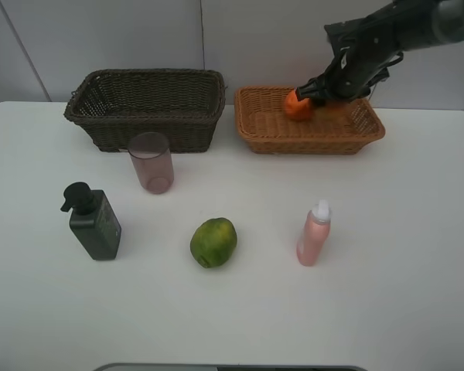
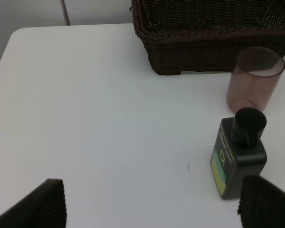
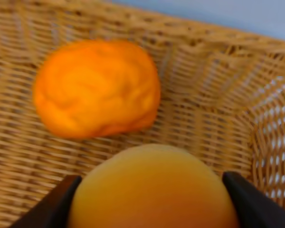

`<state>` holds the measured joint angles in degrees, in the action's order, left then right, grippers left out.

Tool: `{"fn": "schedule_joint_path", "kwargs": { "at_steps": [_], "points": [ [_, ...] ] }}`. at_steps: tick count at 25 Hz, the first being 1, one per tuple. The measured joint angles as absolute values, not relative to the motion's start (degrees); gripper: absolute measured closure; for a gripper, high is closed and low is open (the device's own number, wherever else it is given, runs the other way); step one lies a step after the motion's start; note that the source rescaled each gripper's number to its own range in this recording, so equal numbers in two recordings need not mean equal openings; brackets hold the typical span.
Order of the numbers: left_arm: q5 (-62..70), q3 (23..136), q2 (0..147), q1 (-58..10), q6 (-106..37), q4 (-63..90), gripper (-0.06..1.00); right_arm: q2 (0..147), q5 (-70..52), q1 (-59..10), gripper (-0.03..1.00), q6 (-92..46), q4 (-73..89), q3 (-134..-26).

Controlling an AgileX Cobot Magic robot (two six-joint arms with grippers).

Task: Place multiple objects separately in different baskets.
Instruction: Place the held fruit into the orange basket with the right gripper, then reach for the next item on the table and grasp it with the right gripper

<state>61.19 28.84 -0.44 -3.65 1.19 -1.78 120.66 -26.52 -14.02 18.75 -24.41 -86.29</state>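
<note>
Clamping right end effector (image 3: 152, 203) around the mango (image 3: 151, 183).

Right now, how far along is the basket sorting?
Done: an orange lies in the light tan basket. In hand: the right end effector grips a mango over the same basket. Left: the pink cup, dark pump bottle, green fruit and pink spray bottle stand on the table, none in the dark brown basket. The left end effector hangs open.
</note>
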Motion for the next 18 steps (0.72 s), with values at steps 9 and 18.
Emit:
{"fn": "schedule_joint_path", "kwargs": {
  "at_steps": [9, 18],
  "points": [
    [61.19, 28.84, -0.44, -3.65, 1.19, -1.78, 0.00, 123.10, -25.11, -13.57, 0.29, 18.80, -21.70, -86.29],
    [61.19, 28.84, -0.44, -3.65, 1.19, -1.78, 0.01, 122.45, -26.28, -13.57, -0.03, 18.80, -20.67, -86.29]
  ]
}}
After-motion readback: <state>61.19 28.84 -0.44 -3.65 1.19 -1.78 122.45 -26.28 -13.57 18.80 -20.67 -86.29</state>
